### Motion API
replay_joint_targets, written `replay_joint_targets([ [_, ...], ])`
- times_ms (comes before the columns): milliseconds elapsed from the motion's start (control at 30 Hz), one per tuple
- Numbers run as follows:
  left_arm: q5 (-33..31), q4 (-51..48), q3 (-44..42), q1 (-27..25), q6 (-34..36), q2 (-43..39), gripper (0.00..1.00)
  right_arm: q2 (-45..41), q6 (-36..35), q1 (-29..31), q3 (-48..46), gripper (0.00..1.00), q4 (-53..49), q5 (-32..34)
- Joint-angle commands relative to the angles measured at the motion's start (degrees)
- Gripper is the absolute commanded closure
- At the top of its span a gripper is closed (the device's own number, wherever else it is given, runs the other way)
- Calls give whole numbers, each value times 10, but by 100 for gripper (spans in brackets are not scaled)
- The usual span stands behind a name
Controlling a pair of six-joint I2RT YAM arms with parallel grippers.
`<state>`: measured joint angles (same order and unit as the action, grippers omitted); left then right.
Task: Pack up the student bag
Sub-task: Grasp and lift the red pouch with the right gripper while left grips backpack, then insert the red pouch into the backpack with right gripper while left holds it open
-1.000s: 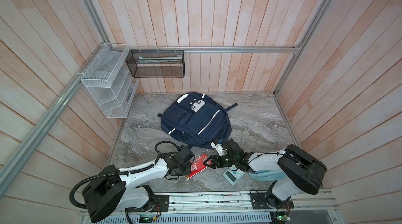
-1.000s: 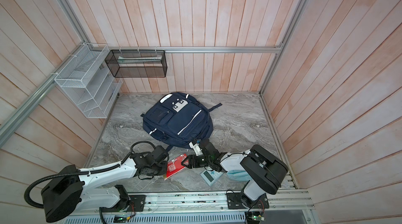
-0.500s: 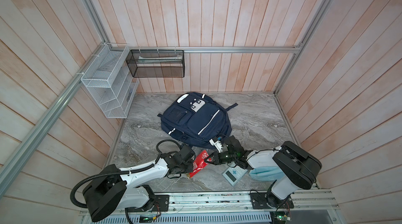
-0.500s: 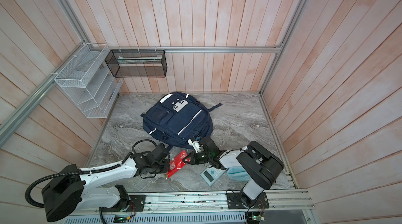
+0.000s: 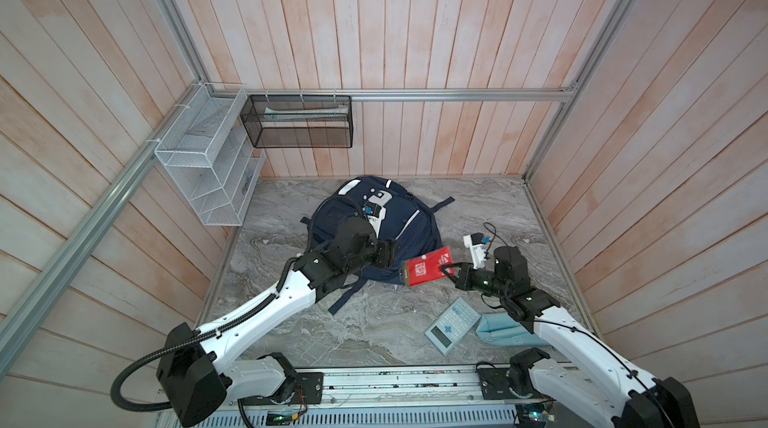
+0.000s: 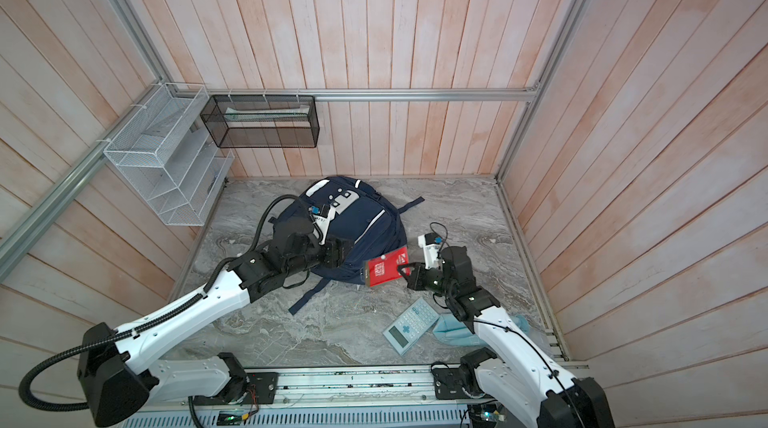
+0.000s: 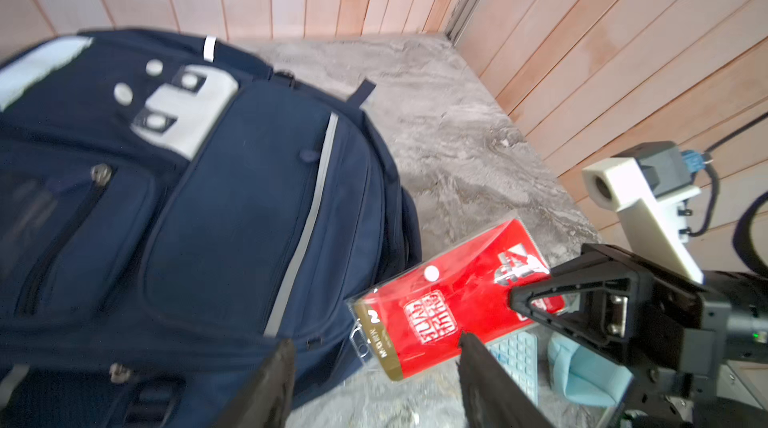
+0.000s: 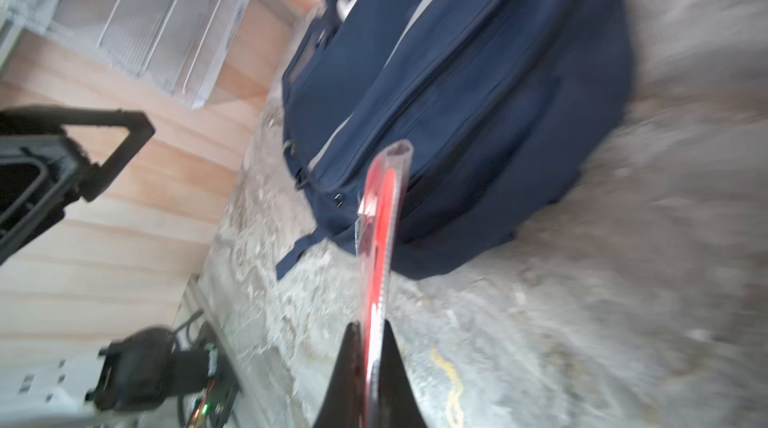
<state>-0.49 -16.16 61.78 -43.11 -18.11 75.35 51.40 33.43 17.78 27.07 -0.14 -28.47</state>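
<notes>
The student bag (image 5: 411, 230) (image 6: 370, 222) lies flat on the marble table, navy with white stripes, and fills much of both wrist views (image 7: 232, 197) (image 8: 478, 93). A flat red packet (image 5: 426, 271) (image 6: 384, 271) in a clear sleeve hangs above the table at the bag's near right edge. My right gripper (image 5: 445, 270) (image 6: 402, 270) (image 8: 369, 328) is shut on the packet's right end. My left gripper (image 5: 392, 257) (image 6: 347, 253) (image 7: 376, 340) stands open over the bag's near edge. The packet's gold-edged end (image 7: 374, 338) lies just beyond its fingertips, untouched.
A pale calculator (image 5: 453, 324) and a light-blue pouch (image 5: 498, 328) lie near the front right, under my right arm. A white wire rack (image 5: 208, 168) and a black mesh basket (image 5: 297, 122) hang on the walls at the back left.
My left gripper has let go of the red packet and opened. The right gripper has shut on it and now holds it alone, raised beside the bag.
</notes>
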Motion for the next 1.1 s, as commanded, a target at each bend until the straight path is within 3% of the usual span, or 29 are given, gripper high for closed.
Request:
replay_joint_targets([
  [0, 17, 4, 51, 11, 120, 89, 34, -10, -29, -85, 30, 100, -49, 4],
  [200, -43, -13, 119, 9, 179, 212, 27, 6, -6, -195, 22, 100, 27, -57],
  [367, -77, -14, 145, -10, 194, 275, 23, 12, -13, -200, 25, 100, 35, -59],
  [500, -170, -38, 193, -36, 204, 337, 25, 20, -5, -201, 19, 100, 57, -74],
  [567, -174, -42, 211, -34, 206, 362, 32, 26, -4, -201, 17, 100, 66, -79],
  [600, -181, -52, 224, -31, 203, 374, 43, 29, -6, -200, 18, 100, 70, -82],
  [667, -192, -72, 248, -24, 194, 387, 90, 32, -1, -200, 17, 100, 84, -95],
  [700, -201, -74, 253, -21, 189, 383, 100, 32, 5, -199, 14, 100, 94, -102],
  [800, -178, -77, 262, -10, 178, 343, 100, 39, 42, -187, -4, 100, 159, -123],
  [967, -42, -68, 270, 25, 141, 256, 100, 81, 90, -122, -8, 100, 252, -94],
  [1067, 3, -69, 274, 53, 100, 230, 100, 132, 104, -83, 11, 100, 293, -85],
])
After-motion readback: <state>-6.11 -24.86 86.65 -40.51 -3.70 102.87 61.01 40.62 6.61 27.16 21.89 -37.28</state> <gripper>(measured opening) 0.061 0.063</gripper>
